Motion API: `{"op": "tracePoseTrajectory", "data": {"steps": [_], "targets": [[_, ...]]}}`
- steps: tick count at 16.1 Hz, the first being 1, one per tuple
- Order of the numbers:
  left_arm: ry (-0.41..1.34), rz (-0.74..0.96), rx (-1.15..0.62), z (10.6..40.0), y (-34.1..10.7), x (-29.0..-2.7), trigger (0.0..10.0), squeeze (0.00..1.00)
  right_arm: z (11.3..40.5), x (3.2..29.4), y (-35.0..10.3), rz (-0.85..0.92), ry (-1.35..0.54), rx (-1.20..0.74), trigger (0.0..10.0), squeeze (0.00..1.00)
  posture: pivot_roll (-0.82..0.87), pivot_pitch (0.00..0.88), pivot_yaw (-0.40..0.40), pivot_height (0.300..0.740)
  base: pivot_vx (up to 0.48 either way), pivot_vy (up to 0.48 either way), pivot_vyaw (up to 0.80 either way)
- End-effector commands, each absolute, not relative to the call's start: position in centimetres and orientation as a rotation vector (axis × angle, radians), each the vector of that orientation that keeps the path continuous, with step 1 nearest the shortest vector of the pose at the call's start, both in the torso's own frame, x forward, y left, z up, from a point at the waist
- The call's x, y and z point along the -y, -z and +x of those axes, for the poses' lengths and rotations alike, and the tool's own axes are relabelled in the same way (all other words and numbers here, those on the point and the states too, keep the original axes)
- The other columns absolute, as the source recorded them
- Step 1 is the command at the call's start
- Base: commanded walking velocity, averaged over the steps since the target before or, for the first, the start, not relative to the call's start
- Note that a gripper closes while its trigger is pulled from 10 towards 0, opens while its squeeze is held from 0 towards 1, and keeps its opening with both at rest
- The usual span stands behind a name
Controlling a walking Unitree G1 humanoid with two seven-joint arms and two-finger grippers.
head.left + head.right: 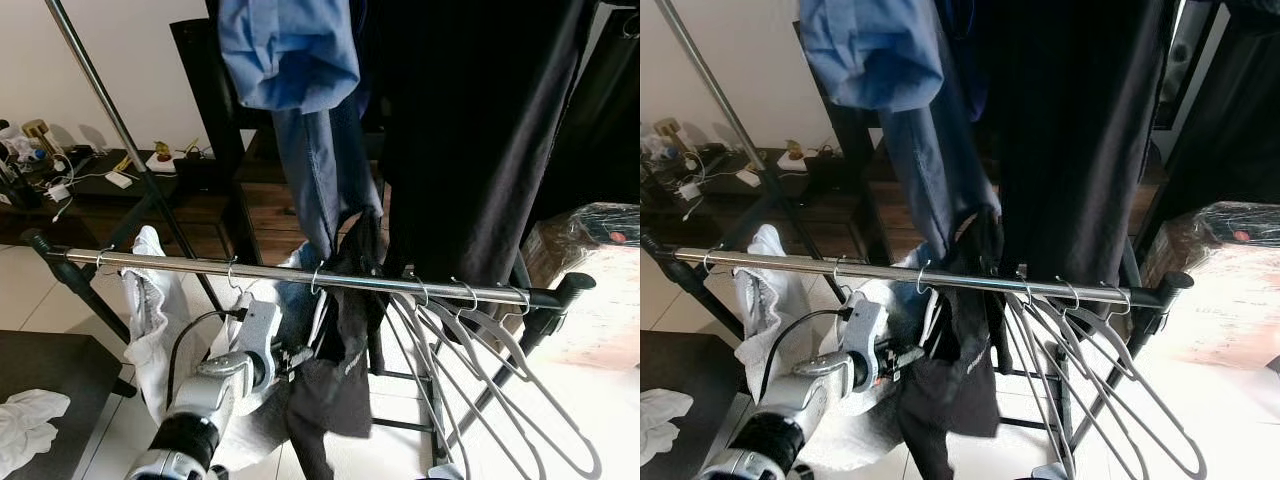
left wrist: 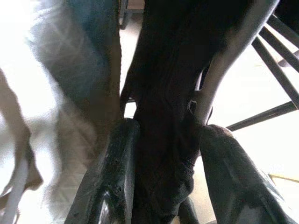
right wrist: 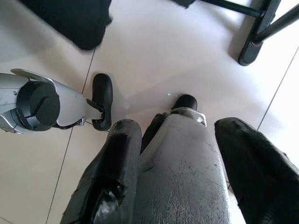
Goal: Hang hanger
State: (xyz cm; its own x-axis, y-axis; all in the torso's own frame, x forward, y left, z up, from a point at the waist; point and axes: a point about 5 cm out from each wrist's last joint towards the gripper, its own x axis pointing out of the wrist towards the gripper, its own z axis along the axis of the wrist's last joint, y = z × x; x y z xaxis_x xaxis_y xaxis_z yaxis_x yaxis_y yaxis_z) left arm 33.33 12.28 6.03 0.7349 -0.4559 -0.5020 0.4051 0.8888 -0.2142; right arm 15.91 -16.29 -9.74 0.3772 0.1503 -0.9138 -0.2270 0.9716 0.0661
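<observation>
A chrome rail (image 1: 200, 264) crosses in front of me. From it hangs a black garment (image 1: 335, 385) on a hanger, its hook (image 1: 317, 281) over the rail. My left gripper (image 1: 300, 356) is raised just below the rail, at the garment's left side. In the left wrist view its fingers (image 2: 114, 177) stand apart, open, with the dark fabric (image 2: 163, 116) and a grey hanger arm (image 2: 219, 79) between them. My right gripper (image 3: 177, 177) hangs low over the tiled floor, fingers apart and holding nothing.
Several empty grey hangers (image 1: 500, 350) hang at the rail's right end. A white garment (image 1: 150, 310) hangs at the left. A blue shirt (image 1: 300, 60) and long black clothes (image 1: 470, 130) hang from above. A dark table with white cloth (image 1: 25, 420) stands at lower left, a wrapped box (image 1: 600, 280) at right.
</observation>
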Motion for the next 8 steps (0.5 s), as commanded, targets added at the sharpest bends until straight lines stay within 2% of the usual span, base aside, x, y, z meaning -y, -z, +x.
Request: {"op": "tracePoseTrajectory", "data": {"steps": [1,2,3,4,5,8], "targets": [[0.475,-0.095,-0.586,33.3,-5.7,-12.2,10.0,0.94,14.2,16.1,10.4,-0.06,-0.248,-1.225,10.0,0.0,-0.07,0.117,0.054,0.74,0.0,0.0,0.0],[0.476,-0.104,-0.564,33.4,-5.8,-11.9,10.0,0.85,14.2,16.1,10.4,-0.06,-0.248,-1.224,10.0,0.0,-0.07,0.118,0.054,0.74,0.0,0.0,0.0],[0.501,-0.148,-0.516,33.8,-6.5,-11.3,10.0,0.67,14.2,16.1,10.4,-0.058,-0.248,-1.224,10.0,0.0,-0.07,0.119,0.054,0.74,0.0,0.0,0.0],[0.528,-0.158,-0.505,33.8,-6.7,-11.1,10.0,0.74,14.2,16.1,10.4,-0.058,-0.248,-1.224,10.0,0.0,-0.07,0.119,0.054,0.74,0.0,0.0,0.0],[0.542,-0.14,-0.514,33.8,-6.7,-11.0,10.0,1.0,14.2,16.1,10.4,-0.059,-0.248,-1.224,10.0,0.0,-0.07,0.12,0.054,0.74,0.0,0.0,0.0],[0.543,-0.131,-0.506,33.8,-6.6,-11.0,10.0,1.0,14.2,16.1,10.4,-0.057,-0.25,-1.224,10.0,0.0,-0.07,0.122,0.055,0.74,0.0,0.0,0.0]]}}
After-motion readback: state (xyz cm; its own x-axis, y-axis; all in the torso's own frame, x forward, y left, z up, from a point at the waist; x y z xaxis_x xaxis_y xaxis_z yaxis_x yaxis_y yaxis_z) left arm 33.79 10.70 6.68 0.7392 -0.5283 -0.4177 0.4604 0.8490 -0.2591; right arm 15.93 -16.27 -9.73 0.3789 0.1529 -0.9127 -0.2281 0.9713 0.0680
